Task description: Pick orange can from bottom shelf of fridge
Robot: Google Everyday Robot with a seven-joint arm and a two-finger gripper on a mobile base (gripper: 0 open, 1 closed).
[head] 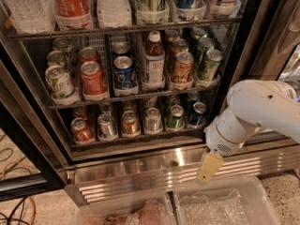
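We see the orange can (130, 123) upright on the bottom shelf (140, 138) of the fridge (251, 46), 3rd from left in the front row. There's a silver can (107, 126) just left of it & a red can (82, 131) at the far left. Our gripper (209, 167) hangs low on the right in front of the ribbed steel base, below shelf level, well apart from the orange can. The white arm (262, 108) is just right of the shelf.
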